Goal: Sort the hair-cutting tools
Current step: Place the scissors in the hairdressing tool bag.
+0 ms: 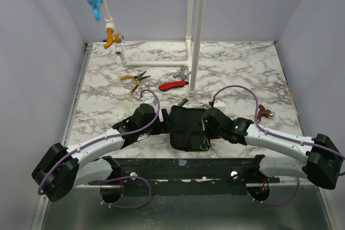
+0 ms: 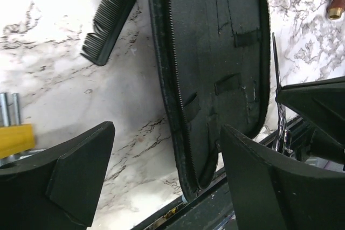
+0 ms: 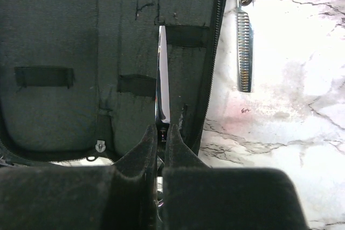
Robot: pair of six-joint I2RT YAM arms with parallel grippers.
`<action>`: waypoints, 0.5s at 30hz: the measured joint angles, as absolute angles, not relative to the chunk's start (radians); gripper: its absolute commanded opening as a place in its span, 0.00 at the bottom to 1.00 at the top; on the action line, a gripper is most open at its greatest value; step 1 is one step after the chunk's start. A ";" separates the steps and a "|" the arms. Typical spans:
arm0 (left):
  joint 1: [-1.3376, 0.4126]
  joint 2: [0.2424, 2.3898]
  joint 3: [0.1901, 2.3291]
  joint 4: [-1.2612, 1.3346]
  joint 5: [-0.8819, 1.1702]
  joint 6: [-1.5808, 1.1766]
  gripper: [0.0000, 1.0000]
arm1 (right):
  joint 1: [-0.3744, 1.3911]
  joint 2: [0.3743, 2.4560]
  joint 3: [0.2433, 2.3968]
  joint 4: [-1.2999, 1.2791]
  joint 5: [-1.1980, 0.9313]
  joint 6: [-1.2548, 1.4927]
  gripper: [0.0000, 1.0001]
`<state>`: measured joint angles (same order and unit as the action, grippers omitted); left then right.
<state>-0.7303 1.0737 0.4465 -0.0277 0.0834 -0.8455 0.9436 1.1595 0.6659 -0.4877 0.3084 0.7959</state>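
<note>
A black zip case [image 1: 186,133] lies open at the table's near edge between my grippers. In the right wrist view my right gripper [image 3: 161,133] is shut on silver scissors [image 3: 162,74]. Their blade is held above the case [image 3: 70,36], over the elastic straps. A toothed silver thinning-shear blade [image 3: 244,47] lies on the marble just right of the case. In the left wrist view my left gripper [image 2: 168,133] is open and empty, over the case's near left edge [image 2: 215,52]. A black comb [image 2: 110,20] lies on the marble left of the case.
Yellow-handled pliers [image 1: 135,79] and a red-handled tool [image 1: 173,85] lie further back, near a white pipe frame [image 1: 193,36]. A small dark item [image 1: 183,102] lies behind the case. A brown-handled item [image 1: 263,112] lies at the right.
</note>
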 measured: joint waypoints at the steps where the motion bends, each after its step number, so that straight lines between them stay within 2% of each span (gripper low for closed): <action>1: -0.738 1.090 0.450 -0.017 0.088 -0.845 0.75 | 0.944 1.158 0.661 -0.488 0.309 0.797 0.01; 5: -0.752 1.135 0.451 0.014 0.094 -0.842 0.64 | 0.944 1.153 0.637 -0.479 0.305 0.798 0.01; 10: -0.755 1.179 0.451 0.054 0.109 -0.840 0.57 | 0.957 1.153 0.620 -0.472 0.282 0.808 0.01; 15: -0.755 1.220 0.456 0.090 0.133 -0.838 0.41 | 0.987 1.154 0.621 -0.472 0.259 0.815 0.01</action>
